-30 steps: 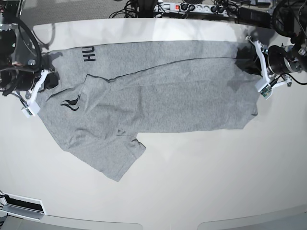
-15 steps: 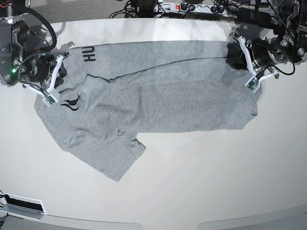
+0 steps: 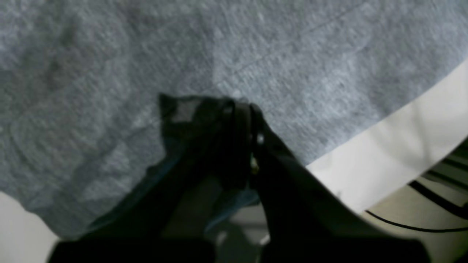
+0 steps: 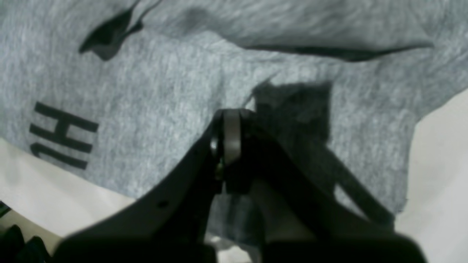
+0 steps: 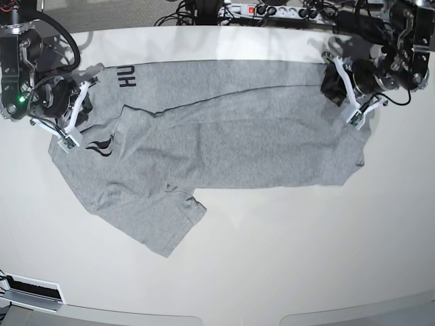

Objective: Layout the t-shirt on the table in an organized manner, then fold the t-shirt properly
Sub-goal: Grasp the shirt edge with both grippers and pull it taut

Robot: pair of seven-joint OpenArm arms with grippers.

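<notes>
The grey t-shirt [image 5: 231, 136] lies spread sideways on the white table [image 5: 285, 265], folded lengthwise, with one sleeve [image 5: 163, 227] pointing toward the near edge. Black lettering [image 5: 127, 76] and a flame logo [image 5: 100, 145] sit at its left end. My right gripper [image 5: 86, 109] hovers shut over that end, just beside the lettering [image 4: 62, 135]; its tip [image 4: 230, 117] casts a shadow on the cloth. My left gripper [image 5: 332, 83] is shut above the far right hem corner, and its tip [image 3: 241, 106] is over grey fabric [image 3: 109, 54]. Neither gripper holds cloth.
A power strip [image 5: 272, 10] and tangled cables run along the table's far edge. A cable [image 3: 420, 226] hangs past the table rim [image 3: 395, 153] near my left gripper. A flat white fixture [image 5: 30, 291] sits at the near left corner.
Both arms have swung inward and toward the far edge, from beside the shirt's ends to over its far corners. The shirt has not moved.
</notes>
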